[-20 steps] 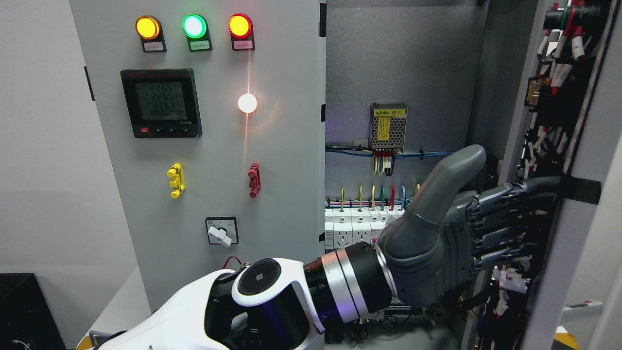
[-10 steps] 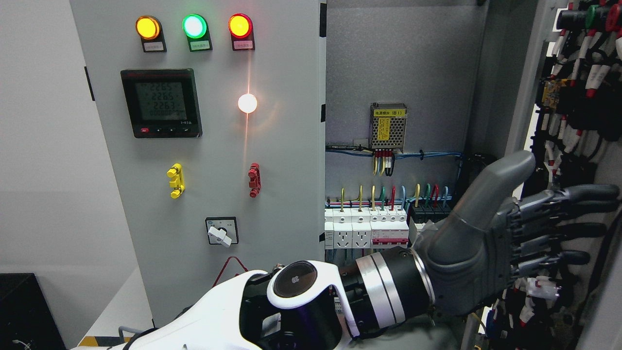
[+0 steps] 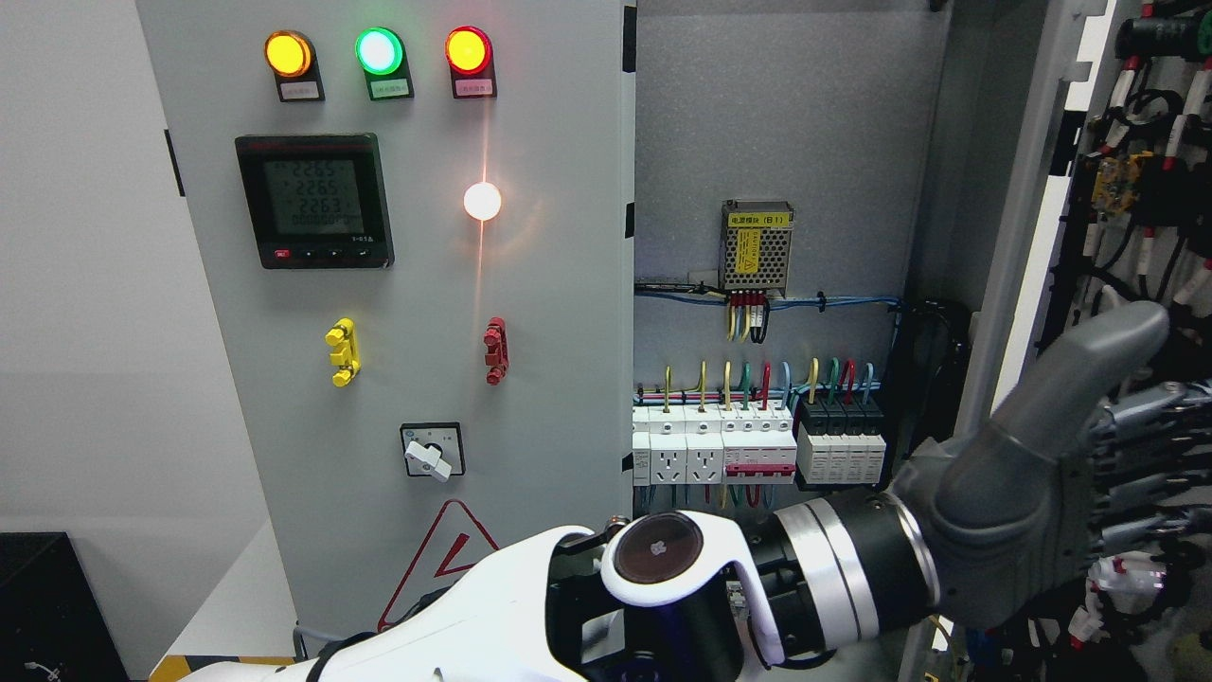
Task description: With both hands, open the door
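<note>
Closed panel (image 3: 407,284) sat left; breakers (image 3: 757,455) inside cabinet, centre; left hand (image 3: 1051,493) against right door (image 3: 1150,189), w/ wiring.

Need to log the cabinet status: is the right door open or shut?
Open. The right door is swung wide, wired inner face showing, and the breakers inside are exposed. The left hand is against it.

Bright, even light; streaked glare around the white lamp (image 3: 482,201); shadowed cabinet interior (image 3: 786,114).
</note>
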You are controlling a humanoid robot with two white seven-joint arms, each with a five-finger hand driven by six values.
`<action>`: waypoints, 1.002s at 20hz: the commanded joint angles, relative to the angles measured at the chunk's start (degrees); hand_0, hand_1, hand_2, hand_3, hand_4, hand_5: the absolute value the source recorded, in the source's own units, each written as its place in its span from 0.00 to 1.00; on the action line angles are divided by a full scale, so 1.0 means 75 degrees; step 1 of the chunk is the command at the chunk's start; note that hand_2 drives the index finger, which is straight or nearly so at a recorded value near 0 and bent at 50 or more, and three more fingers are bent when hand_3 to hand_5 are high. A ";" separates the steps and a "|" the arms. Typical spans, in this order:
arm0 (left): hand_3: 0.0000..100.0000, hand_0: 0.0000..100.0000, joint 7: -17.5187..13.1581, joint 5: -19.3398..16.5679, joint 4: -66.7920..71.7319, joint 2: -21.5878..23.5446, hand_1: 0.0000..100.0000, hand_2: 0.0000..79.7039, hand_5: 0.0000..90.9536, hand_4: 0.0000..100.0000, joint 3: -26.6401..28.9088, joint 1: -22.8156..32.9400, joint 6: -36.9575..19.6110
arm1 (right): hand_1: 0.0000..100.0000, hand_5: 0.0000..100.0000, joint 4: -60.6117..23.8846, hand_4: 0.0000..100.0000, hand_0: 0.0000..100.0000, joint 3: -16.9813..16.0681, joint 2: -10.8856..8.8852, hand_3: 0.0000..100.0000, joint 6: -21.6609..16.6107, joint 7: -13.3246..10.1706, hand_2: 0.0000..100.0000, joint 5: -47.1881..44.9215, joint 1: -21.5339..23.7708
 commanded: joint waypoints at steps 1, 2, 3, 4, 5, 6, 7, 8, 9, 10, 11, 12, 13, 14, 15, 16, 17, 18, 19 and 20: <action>0.00 0.00 -0.0005 -0.0051 0.0717 -0.0912 0.00 0.00 0.00 0.00 -0.0273 -0.0168 -0.0015 | 0.00 0.00 0.0001 0.00 0.19 0.0000 0.0000 0.00 0.0006 0.0002 0.00 0.0001 0.0000; 0.00 0.00 -0.0005 -0.0051 0.0788 -0.0982 0.00 0.00 0.00 0.00 -0.0273 -0.0226 -0.0015 | 0.00 0.00 0.0001 0.00 0.19 0.0000 0.0000 0.00 -0.0006 0.0002 0.00 0.0001 0.0000; 0.00 0.00 -0.0005 -0.0051 0.0846 -0.1041 0.00 0.00 0.00 0.00 -0.0273 -0.0262 -0.0015 | 0.00 0.00 0.0001 0.00 0.19 0.0000 0.0000 0.00 0.0006 0.0002 0.00 0.0001 0.0000; 0.00 0.00 -0.0005 -0.0051 0.0940 -0.1123 0.00 0.00 0.00 0.00 -0.0273 -0.0285 -0.0015 | 0.00 0.00 0.0001 0.00 0.19 0.0000 0.0000 0.00 -0.0006 0.0002 0.00 0.0001 0.0000; 0.00 0.00 -0.0005 -0.0074 0.1022 -0.1205 0.00 0.00 0.00 0.00 -0.0273 -0.0320 -0.0015 | 0.00 0.00 0.0001 0.00 0.19 0.0000 0.0000 0.00 -0.0006 0.0002 0.00 0.0001 0.0000; 0.00 0.00 -0.0005 -0.0110 0.1092 -0.1252 0.00 0.00 0.00 0.00 -0.0273 -0.0321 -0.0015 | 0.00 0.00 0.0001 0.00 0.19 0.0000 0.0000 0.00 0.0006 0.0002 0.00 0.0001 0.0000; 0.00 0.00 -0.0005 -0.0145 0.1116 -0.1299 0.00 0.00 0.00 0.00 -0.0273 -0.0321 -0.0003 | 0.00 0.00 0.0001 0.00 0.19 0.0000 0.0000 0.00 0.0006 0.0002 0.00 0.0001 0.0000; 0.00 0.00 -0.0005 -0.0145 0.1128 -0.1322 0.00 0.00 0.00 0.00 -0.0273 -0.0321 0.0009 | 0.00 0.00 0.0001 0.00 0.19 0.0000 0.0000 0.00 -0.0006 0.0002 0.00 0.0001 0.0000; 0.00 0.00 -0.0005 -0.0145 0.1128 -0.1334 0.00 0.00 0.00 0.00 -0.0273 -0.0321 0.0009 | 0.00 0.00 0.0001 0.00 0.19 0.0000 0.0000 0.00 -0.0006 0.0002 0.00 0.0001 0.0000; 0.00 0.00 -0.0005 -0.0157 0.1140 -0.1369 0.00 0.00 0.00 0.00 -0.0273 -0.0332 0.0020 | 0.00 0.00 0.0001 0.00 0.19 0.0000 0.0000 0.00 0.0006 0.0002 0.00 0.0001 0.0000; 0.00 0.00 -0.0005 -0.0157 0.1186 -0.1404 0.00 0.00 0.00 0.00 -0.0273 -0.0333 0.0032 | 0.00 0.00 0.0001 0.00 0.19 0.0000 0.0000 0.00 0.0006 0.0002 0.00 0.0001 0.0000; 0.00 0.00 -0.0005 -0.0157 0.1256 -0.1439 0.00 0.00 0.00 0.00 -0.0273 -0.0344 0.0032 | 0.00 0.00 0.0001 0.00 0.19 0.0000 0.0000 0.00 -0.0006 0.0002 0.00 0.0001 0.0000; 0.00 0.00 -0.0005 -0.0157 0.1315 -0.1475 0.00 0.00 0.00 0.00 -0.0273 -0.0367 0.0032 | 0.00 0.00 0.0001 0.00 0.19 0.0000 0.0000 0.00 0.0006 0.0002 0.00 0.0001 0.0000; 0.00 0.00 -0.0005 -0.0157 0.1385 -0.1498 0.00 0.00 0.00 0.00 -0.0273 -0.0391 0.0032 | 0.00 0.00 0.0001 0.00 0.19 0.0000 0.0000 0.00 0.0006 0.0002 0.00 0.0001 0.0000; 0.00 0.00 -0.0005 -0.0157 0.1479 -0.1545 0.00 0.00 0.00 0.00 -0.0273 -0.0426 0.0032 | 0.00 0.00 0.0001 0.00 0.19 0.0000 0.0000 0.00 0.0006 0.0002 0.00 0.0001 0.0000; 0.00 0.00 -0.0005 -0.0157 0.1561 -0.1592 0.00 0.00 0.00 0.00 -0.0273 -0.0449 0.0032 | 0.00 0.00 0.0001 0.00 0.19 0.0000 0.0000 0.00 -0.0006 0.0002 0.00 -0.0011 0.0000; 0.00 0.00 -0.0005 -0.0157 0.1643 -0.1627 0.00 0.00 0.00 0.00 -0.0273 -0.0461 0.0021 | 0.00 0.00 0.0001 0.00 0.19 0.0000 0.0000 0.00 -0.0006 0.0002 0.00 0.0001 0.0000; 0.00 0.00 -0.0005 -0.0157 0.1737 -0.1639 0.00 0.00 0.00 0.00 -0.0273 -0.0519 0.0009 | 0.00 0.00 0.0001 0.00 0.19 0.0000 0.0000 0.00 0.0006 0.0002 0.00 0.0001 0.0000; 0.00 0.00 -0.0005 -0.0157 0.1784 -0.1662 0.00 0.00 0.00 0.00 -0.0273 -0.0555 -0.0003 | 0.00 0.00 0.0001 0.00 0.19 0.0000 0.0000 0.00 -0.0006 0.0002 0.00 0.0001 0.0000; 0.00 0.00 -0.0005 -0.0157 0.1808 -0.1662 0.00 0.00 0.00 0.00 -0.0273 -0.0578 -0.0003 | 0.00 0.00 0.0001 0.00 0.19 0.0000 0.0000 0.00 -0.0006 0.0002 0.00 0.0001 0.0000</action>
